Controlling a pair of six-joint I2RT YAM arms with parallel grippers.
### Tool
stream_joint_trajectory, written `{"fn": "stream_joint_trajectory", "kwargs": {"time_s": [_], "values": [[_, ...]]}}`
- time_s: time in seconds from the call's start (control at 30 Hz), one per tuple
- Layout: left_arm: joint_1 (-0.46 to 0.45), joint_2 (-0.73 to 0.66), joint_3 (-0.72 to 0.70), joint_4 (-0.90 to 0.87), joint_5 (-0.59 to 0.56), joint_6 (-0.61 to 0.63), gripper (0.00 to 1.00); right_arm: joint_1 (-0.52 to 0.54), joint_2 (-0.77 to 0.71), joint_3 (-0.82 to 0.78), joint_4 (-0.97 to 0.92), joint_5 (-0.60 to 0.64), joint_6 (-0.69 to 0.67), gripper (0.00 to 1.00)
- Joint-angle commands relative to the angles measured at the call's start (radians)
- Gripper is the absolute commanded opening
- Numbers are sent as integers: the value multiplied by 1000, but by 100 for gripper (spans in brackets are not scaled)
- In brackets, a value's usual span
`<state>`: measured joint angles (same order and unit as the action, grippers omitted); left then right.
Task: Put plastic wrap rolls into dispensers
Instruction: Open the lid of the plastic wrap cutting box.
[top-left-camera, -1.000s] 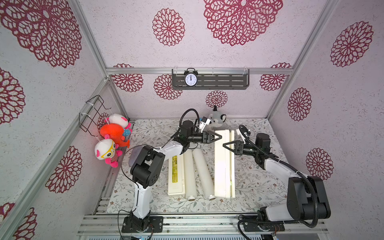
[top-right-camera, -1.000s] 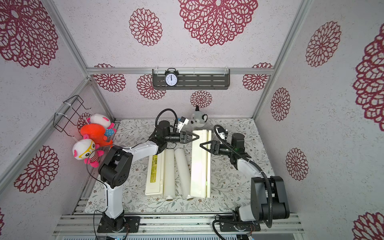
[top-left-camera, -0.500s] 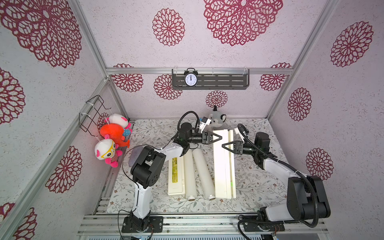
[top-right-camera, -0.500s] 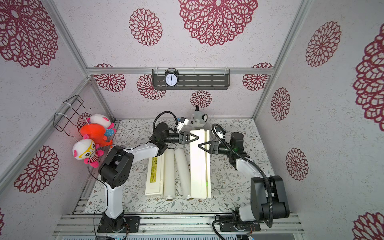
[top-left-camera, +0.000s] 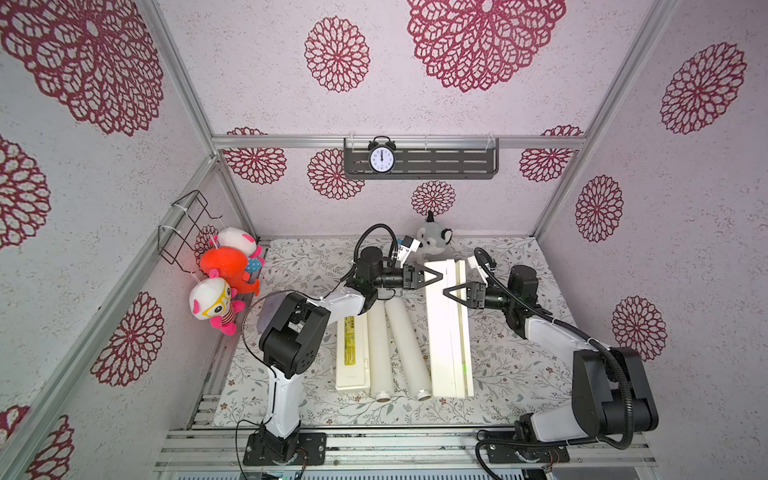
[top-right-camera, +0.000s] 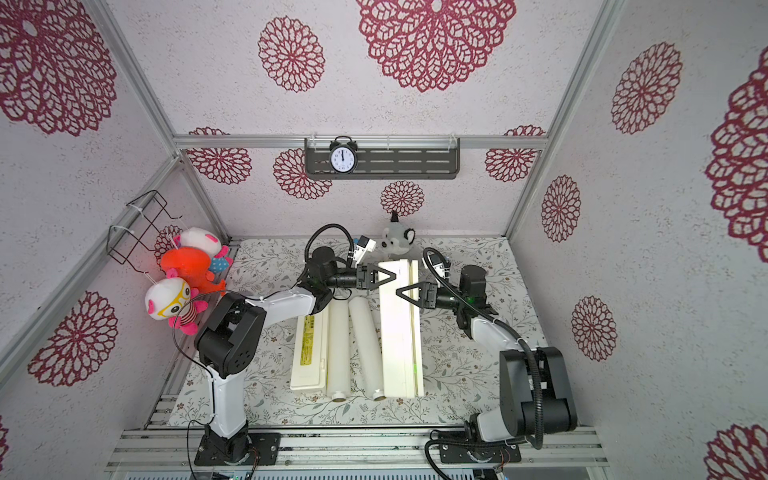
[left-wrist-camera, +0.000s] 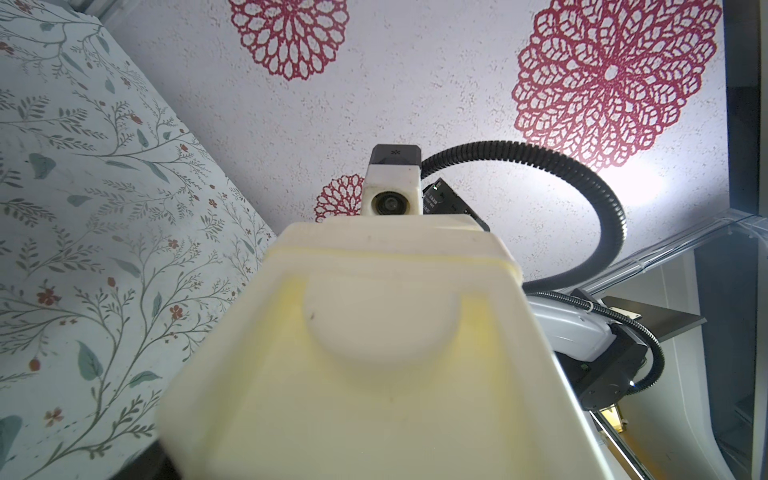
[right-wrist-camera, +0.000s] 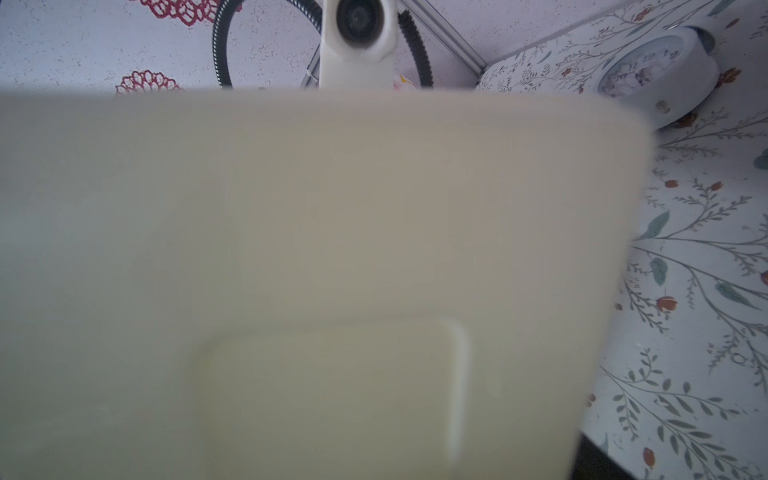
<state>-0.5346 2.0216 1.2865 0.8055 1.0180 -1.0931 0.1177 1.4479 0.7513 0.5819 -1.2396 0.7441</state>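
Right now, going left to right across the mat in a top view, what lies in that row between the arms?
Yellow-labelled dispenser → first roll → second roll → dispenser with the green slider.

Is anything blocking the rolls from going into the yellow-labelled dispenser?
Only that the yellow-labelled dispenser itself looks shut. Nothing lies between it and the roll beside it.

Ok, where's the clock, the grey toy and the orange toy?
Clock (top-left-camera: 381, 159): in a top view, its white face.
Grey toy (top-left-camera: 434, 243): in a top view, its head.
Orange toy (top-left-camera: 222, 266): in a top view, its body.
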Motion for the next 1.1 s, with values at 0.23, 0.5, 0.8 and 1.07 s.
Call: {"fn": "stream_joint_trajectory", "kwargs": {"time_s": [0.23,0.5,0.8,1.07], "values": [[84,-8,-71,344,-13,-152,72,-117,95,-136,950,48,704,63],[105,-11,-57,237,-19,-119,73,-146,103,-140,640,99,546,57],[114,-47,7,-219,-62,146,75,-167,-43,162,-762,600,-352,59],[113,-42,50,-316,-81,179,76,-158,34,285,-1020,1007,-487,61]]}}
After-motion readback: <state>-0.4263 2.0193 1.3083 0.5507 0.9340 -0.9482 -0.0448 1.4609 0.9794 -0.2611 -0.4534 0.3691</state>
